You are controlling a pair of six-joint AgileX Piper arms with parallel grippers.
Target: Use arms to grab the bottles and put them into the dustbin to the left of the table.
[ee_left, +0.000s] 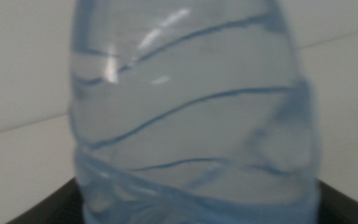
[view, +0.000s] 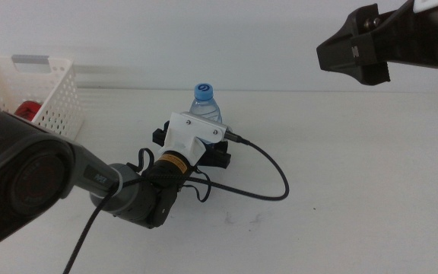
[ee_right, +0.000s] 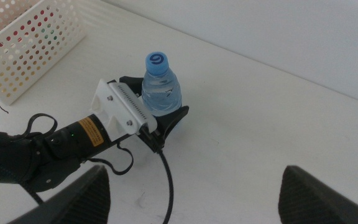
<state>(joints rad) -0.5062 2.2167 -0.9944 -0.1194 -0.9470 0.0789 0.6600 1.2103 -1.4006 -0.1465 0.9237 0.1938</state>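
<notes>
We see the bottle standing upright near the centre of the desk, its long axis vertical and its blue cap pointing straight up. From the middle view it sits just past the middle of the desk toward 12 o'clock. The left end effector reaches in from 8 o'clock, low over the desk, with its white wrist block right in front of the bottle's lower body. Its dark jaws stand spread, one on each side of the bottle; in the right wrist view they flank the base, but we cannot tell whether they press on it. In the left wrist view the clear ribbed body fills nearly the whole picture, very close to the camera. A black cable loops from the wrist block across the desk toward 4 o'clock.

The bin rests at 10 o'clock, well apart from the bottle, and something red shows inside it behind the left arm.

The right end effector hangs high at 2 o'clock, well apart from the bottle; in its own view its jaws stand wide apart with nothing between them.
</notes>
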